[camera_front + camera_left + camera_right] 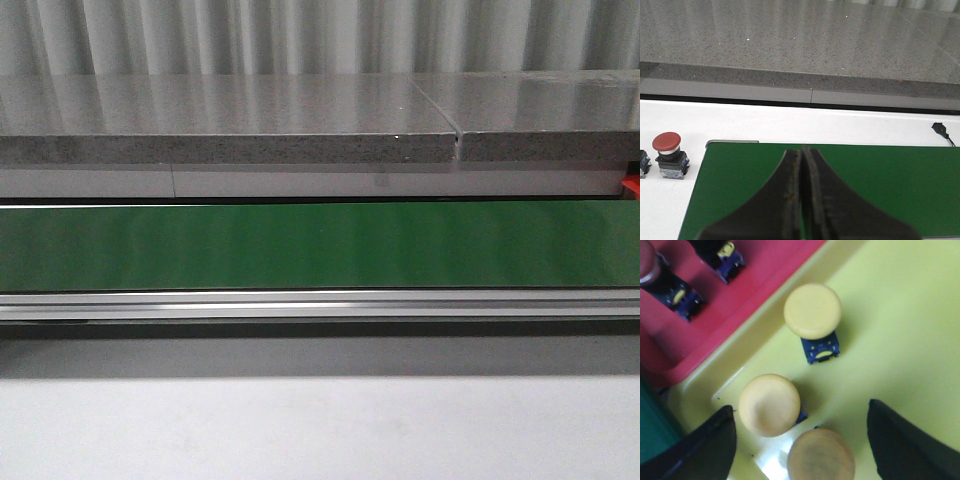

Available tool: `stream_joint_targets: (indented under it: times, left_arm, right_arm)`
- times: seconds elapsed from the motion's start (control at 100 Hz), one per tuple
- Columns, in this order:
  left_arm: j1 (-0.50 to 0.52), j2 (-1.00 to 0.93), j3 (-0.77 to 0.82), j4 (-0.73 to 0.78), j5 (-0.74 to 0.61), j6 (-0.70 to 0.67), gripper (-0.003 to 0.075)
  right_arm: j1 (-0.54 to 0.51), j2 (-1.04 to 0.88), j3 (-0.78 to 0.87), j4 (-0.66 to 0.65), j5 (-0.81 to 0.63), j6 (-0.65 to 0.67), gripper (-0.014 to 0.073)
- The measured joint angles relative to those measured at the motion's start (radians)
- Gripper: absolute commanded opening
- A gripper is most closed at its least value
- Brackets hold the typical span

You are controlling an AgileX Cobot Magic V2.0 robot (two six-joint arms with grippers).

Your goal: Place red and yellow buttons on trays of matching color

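Note:
In the right wrist view my right gripper is open over the yellow tray. Three yellow buttons stand in the tray: one further off, one near the left finger, and one between the fingers, untouched by them. The red tray beside it holds red buttons, partly cut off. In the left wrist view my left gripper is shut and empty above the green belt. A red button stands on the white surface beside the belt. Neither gripper shows in the front view.
The front view shows the green conveyor belt, its metal rail, a grey stone ledge behind and a red corner at the far right. A small black object lies on the white surface. Another button's base is at the frame edge.

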Motion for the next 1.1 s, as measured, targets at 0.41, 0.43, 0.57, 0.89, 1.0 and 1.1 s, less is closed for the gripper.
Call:
stream_joint_targets:
  times: [0.41,0.43,0.57,0.89,1.0,1.1]
  left_arm:
    - [0.0,0.0,0.0,0.0,0.0,0.001,-0.0021]
    - [0.0,0.0,0.0,0.0,0.0,0.001,-0.0021]
    - [0.0,0.0,0.0,0.0,0.0,0.001,-0.0021]
    - [0.0,0.0,0.0,0.0,0.0,0.001,-0.0021]
    - [0.0,0.0,0.0,0.0,0.0,0.001,-0.0021]
    - [0.0,0.0,0.0,0.0,0.0,0.001,-0.0021]
  right_arm:
    - [0.18,-0.273,-0.07,0.002,0.084,-0.068,0.0552]
    - [0.196,-0.286,-0.073,0.002,0.084,-0.083,0.0552]
    - [0.292,-0.358,-0.083,0.002,0.084,-0.168,0.0552]
    - [0.503,-0.472,-0.082,0.002,0.106,-0.278,0.0435]
    - [0.575,-0.494,-0.082,0.002,0.119,-0.3,0.0325]
    - [0.613,-0.506,-0.082,0.002,0.139,-0.305,0.0162]
